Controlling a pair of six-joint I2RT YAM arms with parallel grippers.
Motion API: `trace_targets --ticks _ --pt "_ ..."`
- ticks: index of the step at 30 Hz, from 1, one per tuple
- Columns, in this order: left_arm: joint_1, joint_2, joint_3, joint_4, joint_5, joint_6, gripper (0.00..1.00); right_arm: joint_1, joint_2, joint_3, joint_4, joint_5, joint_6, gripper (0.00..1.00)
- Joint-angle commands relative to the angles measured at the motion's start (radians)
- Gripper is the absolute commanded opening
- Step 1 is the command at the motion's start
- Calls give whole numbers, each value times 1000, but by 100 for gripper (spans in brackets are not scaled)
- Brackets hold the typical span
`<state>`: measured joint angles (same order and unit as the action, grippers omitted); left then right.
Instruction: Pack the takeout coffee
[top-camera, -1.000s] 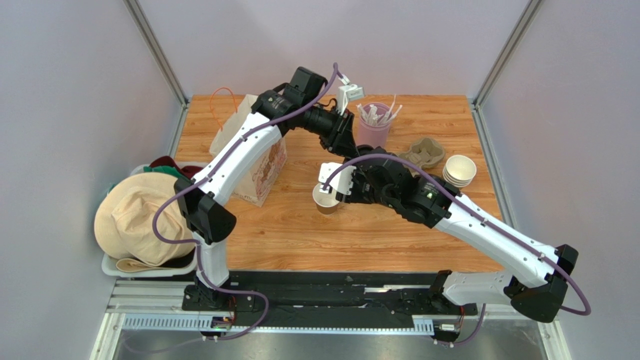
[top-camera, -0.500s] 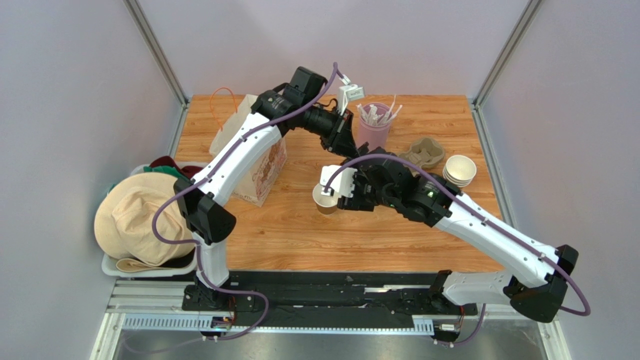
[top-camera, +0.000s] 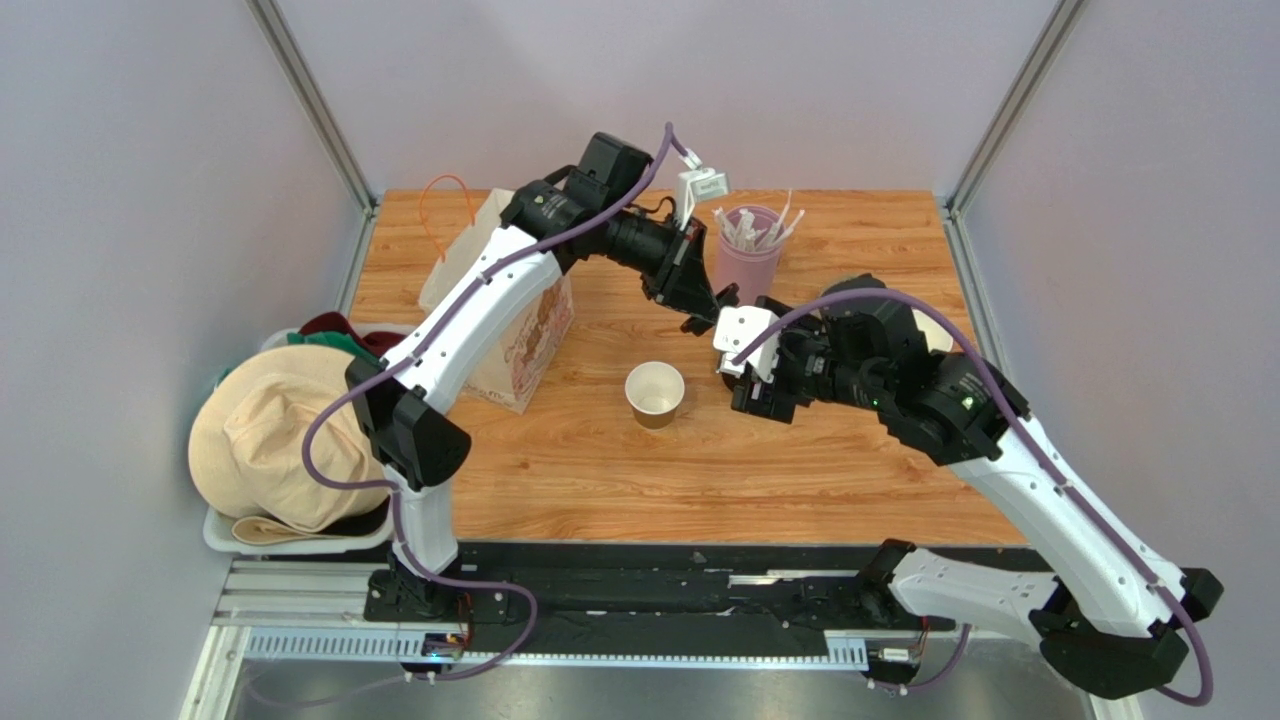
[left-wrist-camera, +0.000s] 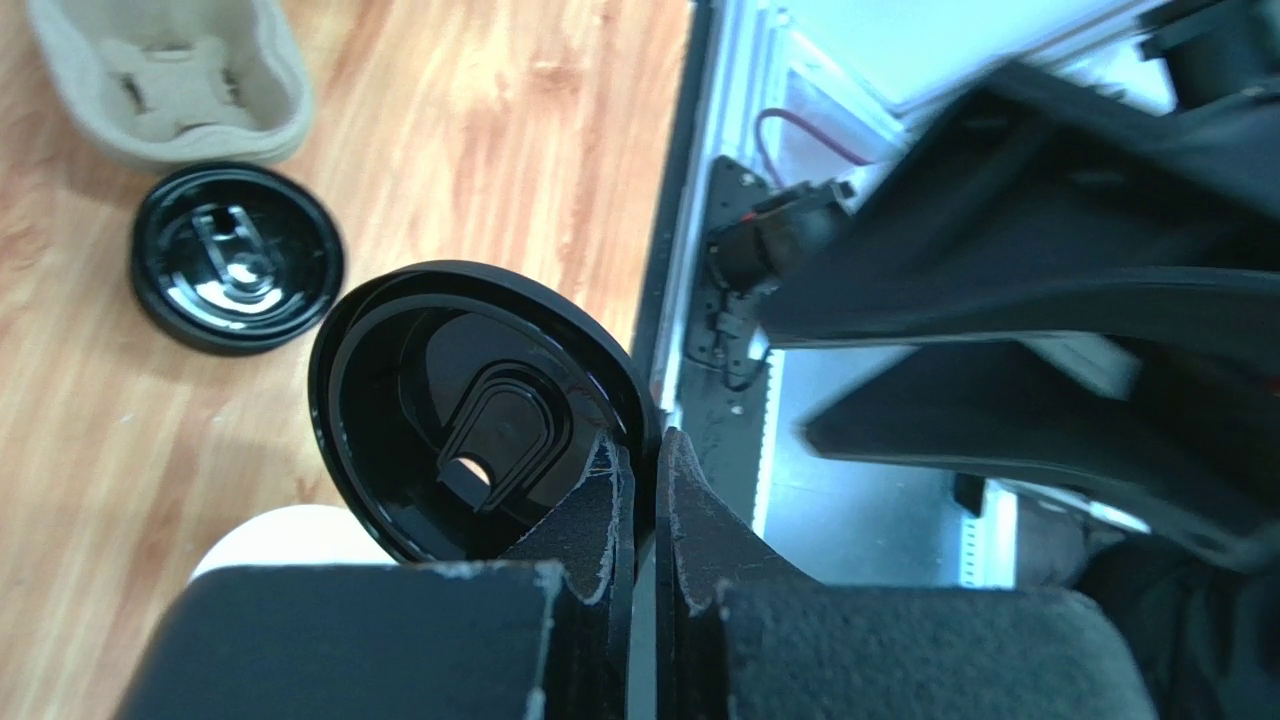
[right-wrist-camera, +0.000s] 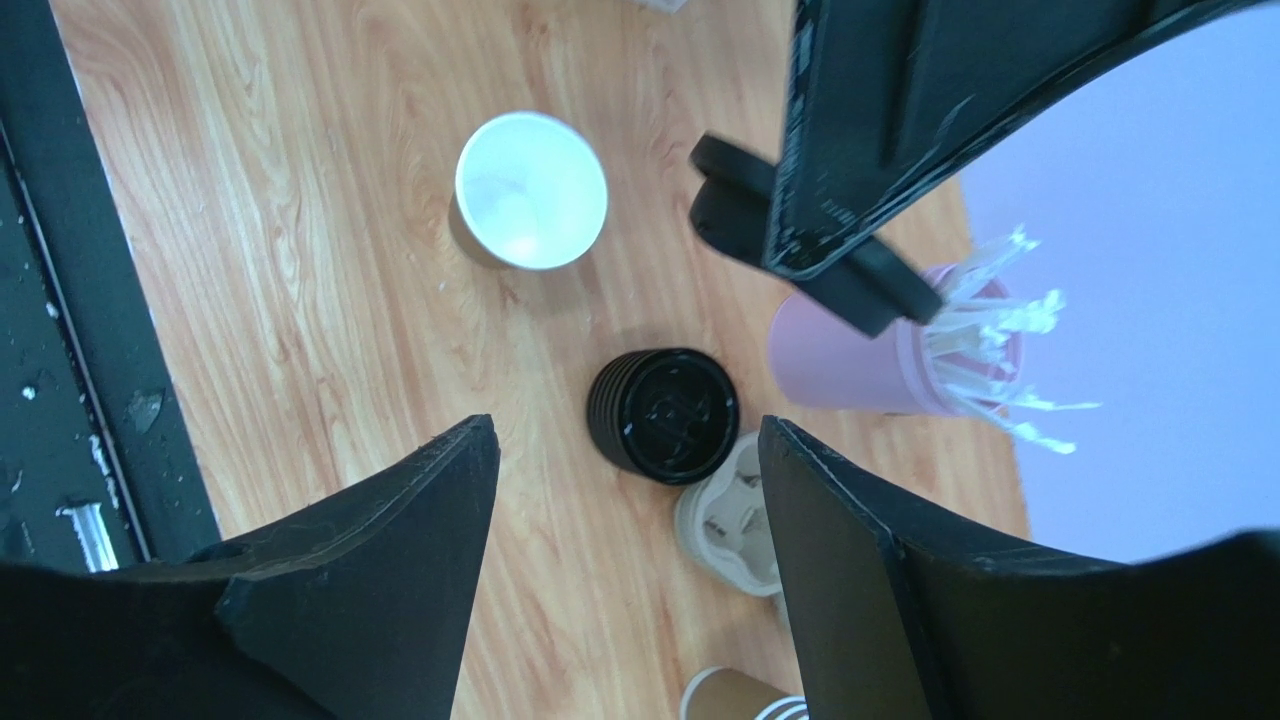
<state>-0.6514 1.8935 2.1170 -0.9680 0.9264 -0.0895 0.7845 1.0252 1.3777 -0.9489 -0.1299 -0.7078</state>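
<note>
The takeout coffee cup (top-camera: 655, 393), kraft-brown and white inside, stands upright and uncovered on the wooden table; the right wrist view shows the cup (right-wrist-camera: 529, 191) from above. My left gripper (top-camera: 694, 305) hangs behind and right of it, shut on the rim of a round black lid (left-wrist-camera: 466, 405). In its wrist view the left gripper (left-wrist-camera: 643, 443) pinches the lid's edge between both pads. My right gripper (top-camera: 747, 378) is open and holds nothing, off to the cup's right. Below the right gripper (right-wrist-camera: 627, 435) lies a stack of black lids.
A stack of black lids (right-wrist-camera: 663, 413) lies beside a pulp cup carrier (top-camera: 846, 308). A pink cup of white sticks (top-camera: 747, 255) stands at the back, nested brown cups (top-camera: 920, 341) to the right, a paper bag (top-camera: 511, 323) to the left. A bin of cloth (top-camera: 278, 435) sits off the table's left edge.
My right gripper let go of the black lid, opened wider and drew back to the right. My left gripper closed on the black lid.
</note>
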Motion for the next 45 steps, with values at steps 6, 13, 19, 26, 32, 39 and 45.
trace_targets --ticks 6,13,19,26,32,39,45 --pt "56 -60 -52 274 400 -294 0 -80 -16 -16 52 -227 40 68" --pt "108 -67 -282 1445 509 -1264 0 -80 21 180 -59 -260 21 68" --pt "131 -36 -319 1376 431 -1266 0 -79 50 290 -148 -260 -48 67" --pt "131 -31 -353 1408 390 -1345 0 -67 59 124 -1 -82 -70 61" --pt "130 -53 -385 1398 381 -1372 0 -34 68 58 97 10 -64 59" --pt "125 -53 -420 1379 365 -1372 0 -10 81 81 116 42 -56 59" --pt "102 -42 -427 1414 368 -1402 0 -11 102 96 119 42 -59 58"
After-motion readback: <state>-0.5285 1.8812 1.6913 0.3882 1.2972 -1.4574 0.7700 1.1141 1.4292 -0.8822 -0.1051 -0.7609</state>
